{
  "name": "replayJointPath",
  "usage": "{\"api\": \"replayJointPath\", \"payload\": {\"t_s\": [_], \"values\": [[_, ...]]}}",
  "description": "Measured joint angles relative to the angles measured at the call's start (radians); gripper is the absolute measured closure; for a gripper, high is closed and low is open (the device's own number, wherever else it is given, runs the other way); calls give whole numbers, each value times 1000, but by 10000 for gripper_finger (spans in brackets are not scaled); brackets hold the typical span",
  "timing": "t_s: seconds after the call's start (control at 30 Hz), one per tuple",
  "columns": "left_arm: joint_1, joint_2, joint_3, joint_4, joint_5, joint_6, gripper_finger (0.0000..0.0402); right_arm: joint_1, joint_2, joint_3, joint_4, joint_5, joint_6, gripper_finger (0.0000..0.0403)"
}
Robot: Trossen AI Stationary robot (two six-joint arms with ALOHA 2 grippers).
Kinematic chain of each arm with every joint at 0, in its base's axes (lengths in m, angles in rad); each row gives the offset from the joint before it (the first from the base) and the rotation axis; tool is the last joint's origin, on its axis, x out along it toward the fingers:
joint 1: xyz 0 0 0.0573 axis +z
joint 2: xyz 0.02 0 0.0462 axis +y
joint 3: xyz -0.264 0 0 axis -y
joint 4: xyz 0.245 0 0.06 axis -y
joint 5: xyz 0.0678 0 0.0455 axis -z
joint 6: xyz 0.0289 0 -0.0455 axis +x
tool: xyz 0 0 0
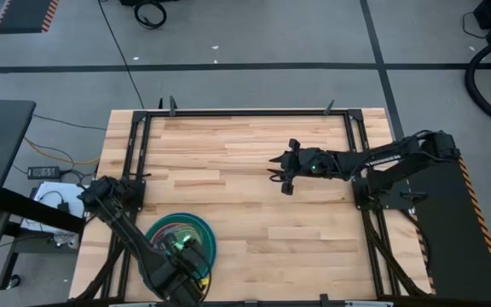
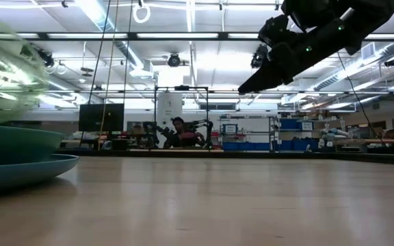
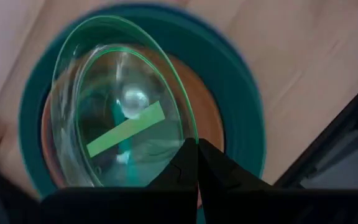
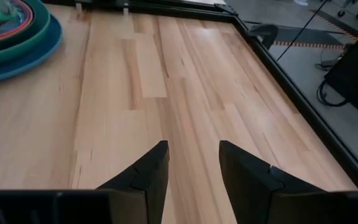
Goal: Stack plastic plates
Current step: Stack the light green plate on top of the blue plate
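The plates sit as one stack point(image 1: 201, 232) near the table's near left corner: a large blue plate at the bottom, teal above it, terracotta-brown further up point(image 3: 207, 106). In the low view the stack point(image 2: 19, 160) is at the left edge. My left gripper point(image 3: 197, 155) is over the stack, shut on a translucent lime green plate point(image 3: 120, 106), which also shows in the low view point(image 2: 5, 68). My right gripper point(image 1: 281, 177) hangs open above the table's middle, clear of everything point(image 4: 194, 165). My left gripper pinches the lime green plate by its rim point(image 3: 190, 132) between its two fingers, coming from above. The plate is tilted steeply over the stack. Whether its lower edge touches the plates beneath, I cannot tell.
Bare wooden tabletop point(image 1: 271, 222) stretches from the stack to the right and far edges. A black metal frame point(image 1: 245, 112) borders the table. Across the room in the low view a person sits at a desk point(image 2: 180, 131).
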Motion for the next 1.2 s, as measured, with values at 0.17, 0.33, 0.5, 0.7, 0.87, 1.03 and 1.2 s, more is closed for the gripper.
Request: {"api": "replayJointPath", "payload": {"t_s": [0.17,0.33,0.5,0.7,0.87,1.03,1.2], "values": [[-20,0,0,-16,65,-74,398,-22,37,0,44,-30,-12,250],[-31,0,0,-19,107,-128,398,-33,54,0,64,-42,-19,250],[-30,0,0,-24,153,-142,398,-33,54,0,65,-42,-24,250],[-30,0,0,-33,161,-144,398,-33,55,0,65,-43,-24,250],[-30,10,0,-57,155,-151,399,-33,55,0,64,-43,-24,250],[-28,48,0,-58,142,-143,399,-33,55,0,64,-43,-24,250],[-26,87,0,-46,141,-143,392,-33,55,0,64,-43,-24,250]]}}
